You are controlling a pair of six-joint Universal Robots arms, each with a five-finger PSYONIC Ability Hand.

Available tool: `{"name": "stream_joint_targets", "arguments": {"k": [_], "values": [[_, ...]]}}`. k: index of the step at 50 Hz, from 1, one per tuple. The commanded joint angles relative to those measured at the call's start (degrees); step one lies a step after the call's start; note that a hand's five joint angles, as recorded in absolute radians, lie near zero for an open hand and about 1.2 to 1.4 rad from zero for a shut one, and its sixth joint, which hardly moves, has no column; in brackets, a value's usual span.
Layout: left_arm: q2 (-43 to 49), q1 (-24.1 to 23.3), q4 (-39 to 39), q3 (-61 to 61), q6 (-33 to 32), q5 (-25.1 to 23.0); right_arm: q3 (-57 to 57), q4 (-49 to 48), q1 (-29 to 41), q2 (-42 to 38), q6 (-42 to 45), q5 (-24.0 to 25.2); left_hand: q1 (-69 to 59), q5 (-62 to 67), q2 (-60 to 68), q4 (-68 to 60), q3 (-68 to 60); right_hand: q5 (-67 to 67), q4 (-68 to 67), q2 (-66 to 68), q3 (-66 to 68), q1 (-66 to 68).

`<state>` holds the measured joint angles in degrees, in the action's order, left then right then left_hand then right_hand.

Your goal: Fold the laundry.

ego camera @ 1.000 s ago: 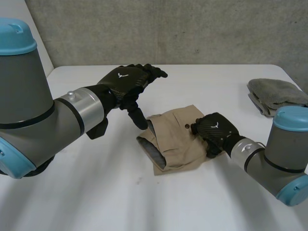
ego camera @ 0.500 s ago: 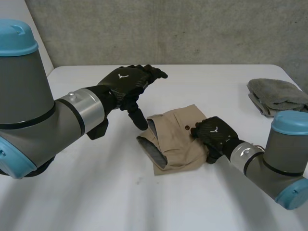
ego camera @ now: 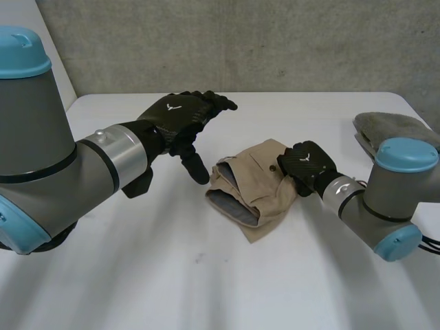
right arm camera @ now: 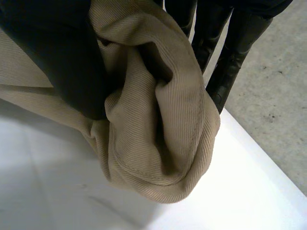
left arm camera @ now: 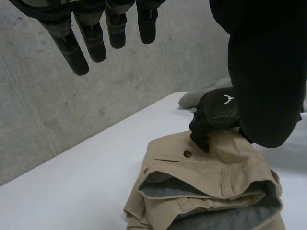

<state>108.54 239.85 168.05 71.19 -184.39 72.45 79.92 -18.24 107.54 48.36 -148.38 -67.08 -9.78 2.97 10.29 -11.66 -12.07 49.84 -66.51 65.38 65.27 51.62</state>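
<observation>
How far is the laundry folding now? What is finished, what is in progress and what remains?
Done, it seems: a grey cloth lies folded near the right edge of the table. In hand: the tan trousers are folded into a rough bundle, and the right hand pinches their edge. The left hand hangs open above the table beside them. Left: probably carrying the trousers over to the grey cloth.

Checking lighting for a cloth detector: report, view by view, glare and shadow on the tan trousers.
Head view: even light, no glare on the white table; the tan trousers throw a thin shadow along their near edge. Left wrist view: their grey lining lies shaded inside the waist opening. Right wrist view: deep shade in the folds pinched by the right robot hand.
</observation>
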Motion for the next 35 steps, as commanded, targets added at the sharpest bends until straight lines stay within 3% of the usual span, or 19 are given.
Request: {"name": "stream_joint_targets", "arguments": {"k": [1,6,16,25,35], "values": [[0.2,0.0,0.0,0.0,0.0,0.1,-5.3,0.5,-1.6,-2.9,0.5,-1.0,-3.0,-0.2,2.5,-1.1,-0.7,20.2,-13.5,14.6,14.7,28.4],[0.5,0.1,0.1,0.0,0.0,0.0,-11.8,0.5,-7.0,-5.0,1.1,-0.3,-3.1,-0.1,2.6,-1.2,-0.8,20.2,-13.5,14.6,14.7,28.4],[1.8,0.3,0.9,0.0,0.0,0.1,-32.9,0.6,-9.4,-8.7,0.0,-0.9,-3.1,-0.1,2.6,-1.3,-0.8,20.2,-13.5,14.6,14.7,28.4],[2.4,0.4,0.8,0.1,0.0,0.1,-55.1,8.4,-16.6,-16.6,-7.4,-0.9,-3.1,-0.1,2.6,-1.3,-0.8,20.2,-13.5,14.6,14.7,28.4],[2.6,0.4,0.9,0.2,0.0,0.1,-61.8,11.2,-26.2,-24.2,-7.7,1.5,-3.1,-0.1,2.6,-1.3,-0.8,20.2,-13.5,14.6,14.7,28.4]]}}
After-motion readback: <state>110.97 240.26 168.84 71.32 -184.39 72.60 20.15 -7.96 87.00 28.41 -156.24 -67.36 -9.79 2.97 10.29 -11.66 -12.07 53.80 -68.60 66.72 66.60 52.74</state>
